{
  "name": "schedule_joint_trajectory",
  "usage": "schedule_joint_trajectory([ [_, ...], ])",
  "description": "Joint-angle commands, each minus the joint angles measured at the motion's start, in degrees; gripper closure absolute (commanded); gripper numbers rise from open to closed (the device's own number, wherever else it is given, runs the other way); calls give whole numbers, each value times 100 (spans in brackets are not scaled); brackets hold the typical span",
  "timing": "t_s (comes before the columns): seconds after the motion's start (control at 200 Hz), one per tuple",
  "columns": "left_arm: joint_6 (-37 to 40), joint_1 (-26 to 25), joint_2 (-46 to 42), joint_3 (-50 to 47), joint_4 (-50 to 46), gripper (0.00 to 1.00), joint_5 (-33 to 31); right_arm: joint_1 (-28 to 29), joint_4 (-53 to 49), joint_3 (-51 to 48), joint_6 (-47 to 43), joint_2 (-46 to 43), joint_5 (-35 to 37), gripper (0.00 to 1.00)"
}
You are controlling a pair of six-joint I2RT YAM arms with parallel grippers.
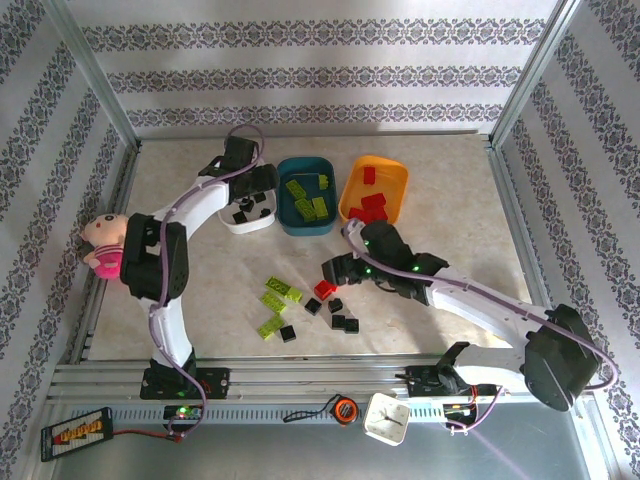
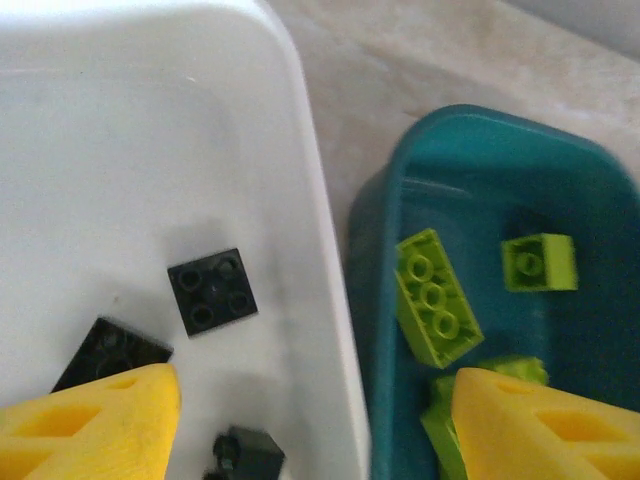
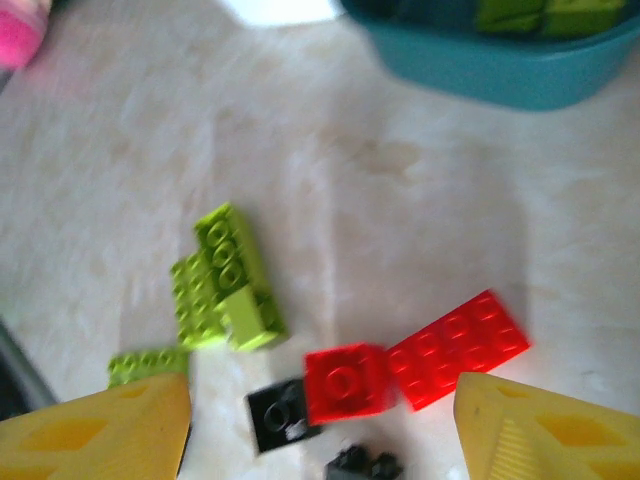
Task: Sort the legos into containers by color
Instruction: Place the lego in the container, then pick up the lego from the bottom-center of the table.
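Sorting was judged midway. Left end effector (image 2: 315,410): noted apart, empty, over white tub (image 2: 120,150). Right end effector (image 3: 320,415): noted apart above red lego (image 3: 345,382); descent and closure were required.

The overhead light is bright, even and diffuse. The tabletop (image 1: 450,270) carries only soft, short shadows, the clearest of them toward its near right corner, and the far wall (image 1: 320,60) washes out near the top. That view is sharp, though the frame rails (image 1: 97,80) lean outward at the corners.

The 2 wrist views are poorer. In the left one the white tub (image 2: 120,130) is almost blown out, with faint grey shadows beside the black bricks (image 2: 212,290). The yellow fingertips (image 2: 90,425) of the left gripper (image 2: 312,400) are out of focus.

The right wrist view is smeared throughout. The red bricks (image 3: 455,345) lose their crisp studs, the right gripper (image 3: 320,400) is blurred, and a white patch (image 3: 280,10) at the top edge is overexposed.
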Motion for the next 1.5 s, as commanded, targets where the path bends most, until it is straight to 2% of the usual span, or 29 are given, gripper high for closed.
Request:
schedule_joint_trajectory([
  [0.0,-191,29,-1087,-486,304,25,337,455,-399,322,-387,249,85,29],
  [0.17,-366,30,-2561,-1833,513,18,465,1148,-471,606,-551,849,69,29],
  [0.205,-405,25,-2877,-2123,519,11,468,1274,-490,668,-601,983,87,29],
  [0.3,-445,25,-3706,-2835,396,0,431,1605,-572,806,-723,1361,135,29],
  [0.495,-399,25,-5164,-3735,-306,0,183,2212,-687,1101,-863,2050,330,28],
  [0.655,-351,40,-5908,-4148,-708,0,-9,2624,-691,1277,-873,2423,712,27],
  [1.014,-406,34,-6322,-4476,-968,0,-130,3163,-727,1549,-889,3142,1759,27],
  [1.284,-464,39,-6323,-4527,-935,0,-143,3160,-577,1566,-872,3323,2095,38],
  [1.494,-551,34,-6320,-4599,-929,0,-163,3007,-432,1493,-870,3329,2107,53],
])
